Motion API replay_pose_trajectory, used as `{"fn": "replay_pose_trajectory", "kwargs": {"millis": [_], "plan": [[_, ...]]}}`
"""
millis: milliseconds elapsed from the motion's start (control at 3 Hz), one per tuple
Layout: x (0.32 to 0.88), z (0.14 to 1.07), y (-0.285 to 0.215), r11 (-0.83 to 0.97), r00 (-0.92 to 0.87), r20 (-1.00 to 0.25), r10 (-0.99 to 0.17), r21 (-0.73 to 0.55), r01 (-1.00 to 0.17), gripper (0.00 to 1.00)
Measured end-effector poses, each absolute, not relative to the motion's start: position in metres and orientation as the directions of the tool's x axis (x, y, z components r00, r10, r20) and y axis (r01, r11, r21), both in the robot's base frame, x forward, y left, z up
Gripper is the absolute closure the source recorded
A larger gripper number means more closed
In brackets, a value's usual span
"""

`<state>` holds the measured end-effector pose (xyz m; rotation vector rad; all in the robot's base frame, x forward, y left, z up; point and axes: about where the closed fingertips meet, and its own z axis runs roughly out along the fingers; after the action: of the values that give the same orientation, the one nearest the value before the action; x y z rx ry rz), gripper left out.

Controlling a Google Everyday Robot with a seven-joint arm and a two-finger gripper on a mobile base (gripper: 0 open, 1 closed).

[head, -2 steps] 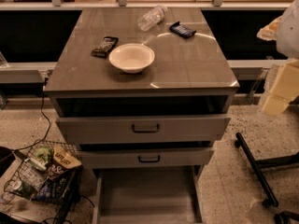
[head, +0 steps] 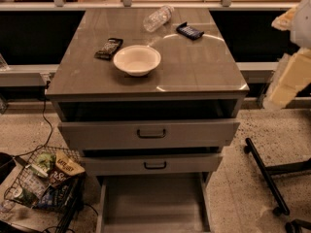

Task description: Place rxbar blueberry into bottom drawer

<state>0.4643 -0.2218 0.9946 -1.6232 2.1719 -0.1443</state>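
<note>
While flat navy rxbar blueberry [head: 189, 31] lies on glossy cabinet top [head: 194, 69], jaws far right, openness unclear.

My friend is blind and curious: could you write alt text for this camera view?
A grey cabinet stands with its bottom drawer pulled open; on top lie the rxbar blueberry, a white bowl, a darker bar and a toppled bottle. The robot's pale gripper hangs at the right edge.

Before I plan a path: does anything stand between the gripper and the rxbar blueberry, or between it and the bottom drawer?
Nothing visible lies between the gripper, at the view's right edge, and the rxbar blueberry on the cabinet top. The bottom drawer is open; the two upper drawers jut out above its rear.
</note>
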Motion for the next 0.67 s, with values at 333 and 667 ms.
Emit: {"fn": "replay_pose_trajectory", "kwargs": {"millis": [333, 667], "plan": [[0.524, 1.021, -0.243, 0.411, -0.224, -0.426, -0.876, -0.421, -0.809, 0.00], [0.589, 1.053, -0.261, 0.535, -0.170, -0.622, -0.764, -0.463, -0.707, 0.00]]}}
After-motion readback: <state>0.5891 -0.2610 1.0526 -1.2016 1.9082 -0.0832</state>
